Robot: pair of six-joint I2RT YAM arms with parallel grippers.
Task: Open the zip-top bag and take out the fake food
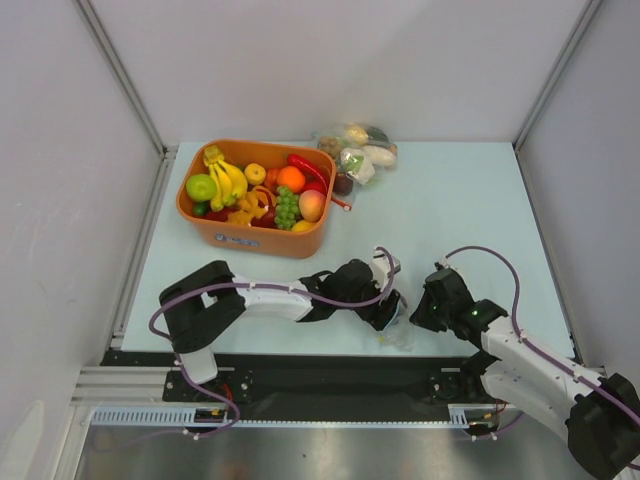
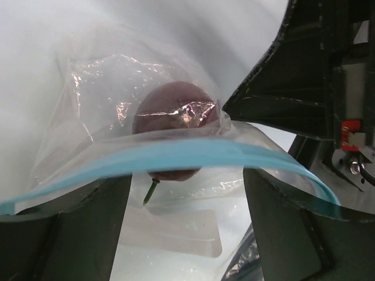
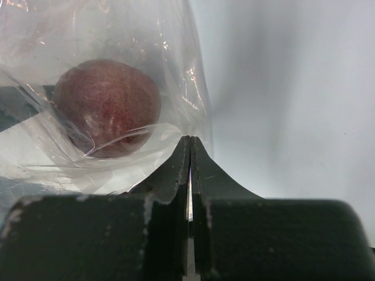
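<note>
- Both dark fingers of my left pincer stand apart, with the blue zip strip lying across them.
- I see my right pincer squeezed together on the zip-top bag edge.
- A dark purple fruit sits inside the bag, just past its tips.

The clear, crinkly zip-top bag stretches its pale blue zip strip across the wide-spread left claw. The right claw pinches its film. Inside, a dark maroon round fruit sits just beyond those tips, leftward.
</note>
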